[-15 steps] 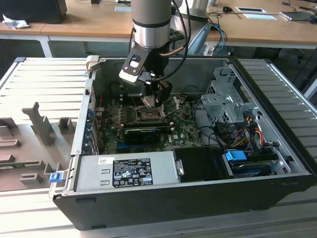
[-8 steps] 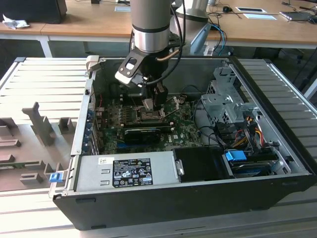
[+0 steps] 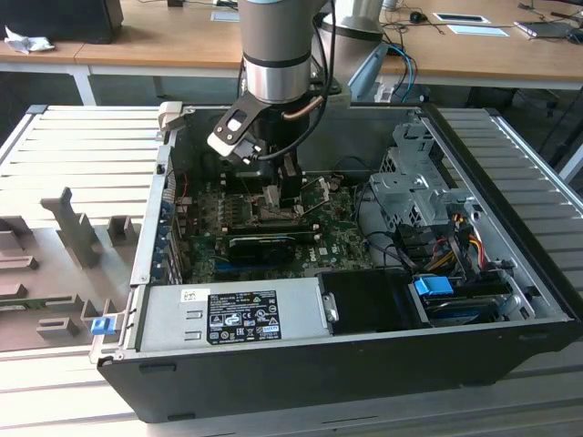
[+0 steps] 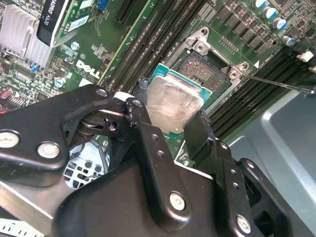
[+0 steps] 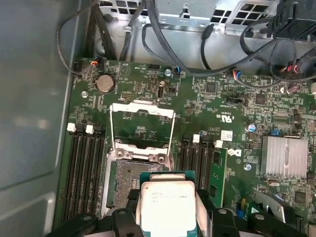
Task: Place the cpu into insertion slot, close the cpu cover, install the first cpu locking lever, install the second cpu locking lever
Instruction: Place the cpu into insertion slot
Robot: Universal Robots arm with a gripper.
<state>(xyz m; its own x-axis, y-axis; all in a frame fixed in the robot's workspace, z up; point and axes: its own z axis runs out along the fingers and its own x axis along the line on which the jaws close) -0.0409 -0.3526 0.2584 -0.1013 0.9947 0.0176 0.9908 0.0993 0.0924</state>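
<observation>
My gripper (image 4: pixel 172 112) is shut on the cpu (image 4: pixel 175 101), a small square chip with a dull silver top and a green edge. Black fingers (image 4: pixel 148 136) clamp two opposite sides of it. The chip hangs tilted just above the insertion slot (image 4: pixel 205 69), a dark square socket with a silvery rim on the green motherboard. In the first wrist view the cpu (image 5: pixel 168 205) overlaps the near edge of the insertion slot (image 5: pixel 129 174). The cpu cover (image 5: pixel 143 109), a thin silvery frame, stands flipped open beyond the socket. In the exterior view the gripper (image 3: pixel 281 196) reaches down into the open computer case.
Long black memory slots (image 5: pixel 84 173) flank the socket on both sides. A finned heatsink (image 5: pixel 284 155), a coin battery (image 5: pixel 104 84) and loose cables (image 5: pixel 222 59) lie around it. The power supply (image 3: pixel 232 314), drive cage (image 3: pixel 419 191) and case walls (image 3: pixel 155 209) hem in the board.
</observation>
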